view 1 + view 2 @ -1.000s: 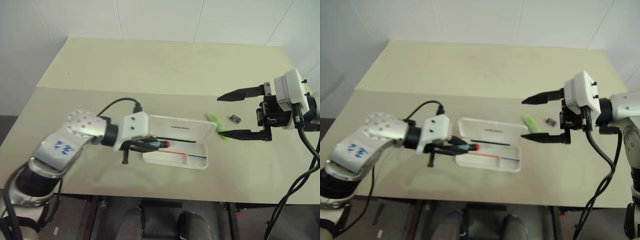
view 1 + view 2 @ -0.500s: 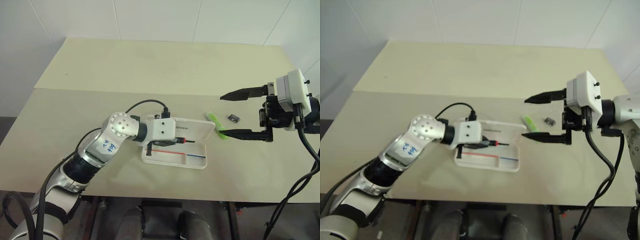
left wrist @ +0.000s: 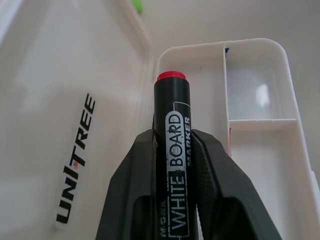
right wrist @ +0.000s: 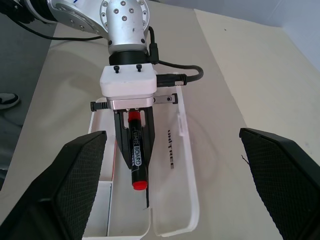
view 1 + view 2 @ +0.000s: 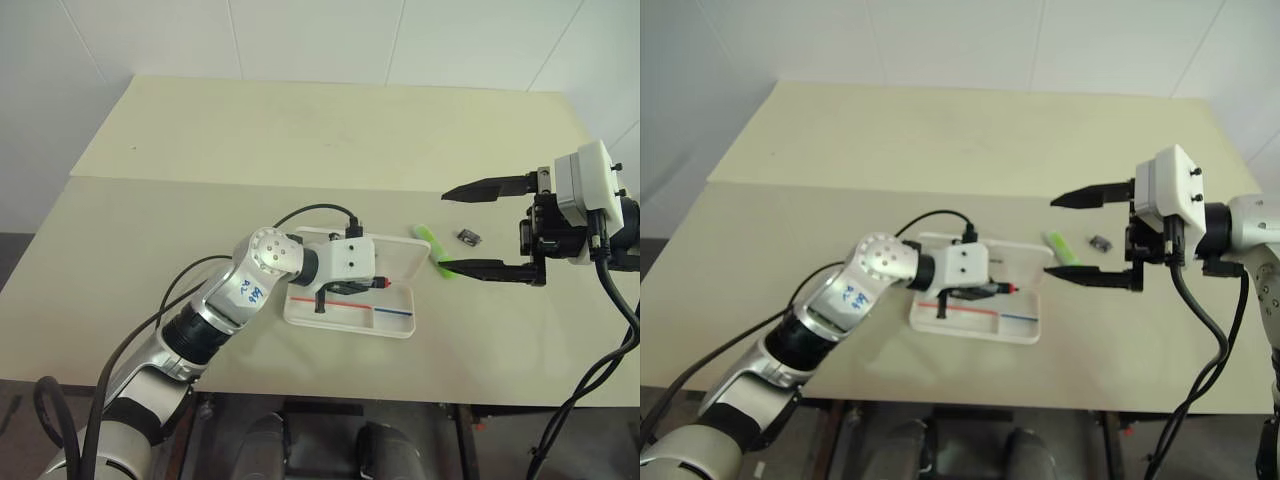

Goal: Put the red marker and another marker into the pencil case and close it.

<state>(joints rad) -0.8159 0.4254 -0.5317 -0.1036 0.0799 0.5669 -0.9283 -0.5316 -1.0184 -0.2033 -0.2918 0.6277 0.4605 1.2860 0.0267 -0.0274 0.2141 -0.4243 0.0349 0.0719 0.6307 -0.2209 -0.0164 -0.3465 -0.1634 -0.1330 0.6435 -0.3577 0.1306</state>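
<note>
The left hand (image 5: 352, 290) hangs over the tray of the open pencil case (image 5: 400, 325), its two black fingers (image 3: 137, 175) closed against the sides of the red marker (image 3: 172, 150); the marker's rear half is buried between the fingers, and only the printed barrel and the red end poke out above the tray. From the head views the white wrist housing covers part of the raised lid (image 5: 1025, 260) and much of the tray's left end, so whether the marker touches the tray floor cannot be told. The case lies near the middle of the bench (image 5: 300, 130), closer to its front edge than its back. The green highlighter (image 5: 432, 240) lies just beside the lid's right corner, its lower end hidden behind the lower finger of the right hand (image 5: 485, 228), which hovers above the bench's right side with fingers spread wide and nothing between them. A small dark object (image 5: 470, 237) sits near the highlighter, too small to make out. The bench's back half and left side lie bare.
</note>
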